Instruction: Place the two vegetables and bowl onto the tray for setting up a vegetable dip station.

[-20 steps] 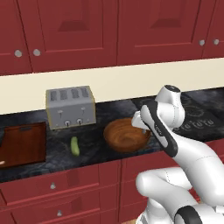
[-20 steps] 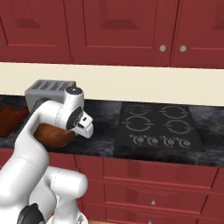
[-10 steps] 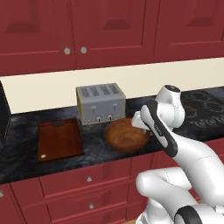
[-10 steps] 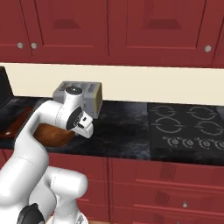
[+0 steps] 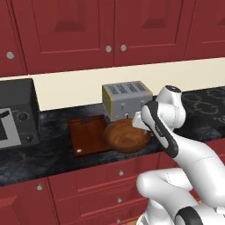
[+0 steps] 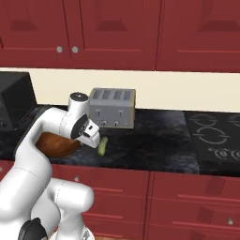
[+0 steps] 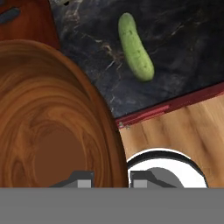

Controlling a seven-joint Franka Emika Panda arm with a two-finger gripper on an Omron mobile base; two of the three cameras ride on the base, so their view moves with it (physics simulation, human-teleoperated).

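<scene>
The wide brown wooden bowl [image 5: 125, 137] hangs at my gripper [image 5: 139, 122], its left side just over the right edge of the reddish-brown tray [image 5: 87, 134]. In the hand view the bowl [image 7: 48, 127] takes up the left half, and my gripper [image 7: 109, 178] is shut on its rim, one fingertip on each side. The green cucumber [image 7: 135, 47] lies on the dark counter beside the bowl, apart from it. From the right base camera the cucumber [image 6: 102, 146] is just right of my gripper [image 6: 93, 140]. The carrot is out of view.
A silver toaster [image 5: 127, 100] stands right behind the bowl. A black microwave [image 5: 15, 116] sits at the left end of the counter. The cooktop [image 6: 215, 136] is far right. The counter's front edge [image 7: 175, 103] runs close below the cucumber.
The base has driven left, so the whole scene has slid right. The bowl stayed with my gripper. The microwave came into view, and the cucumber went from the bowl's left to its right.
</scene>
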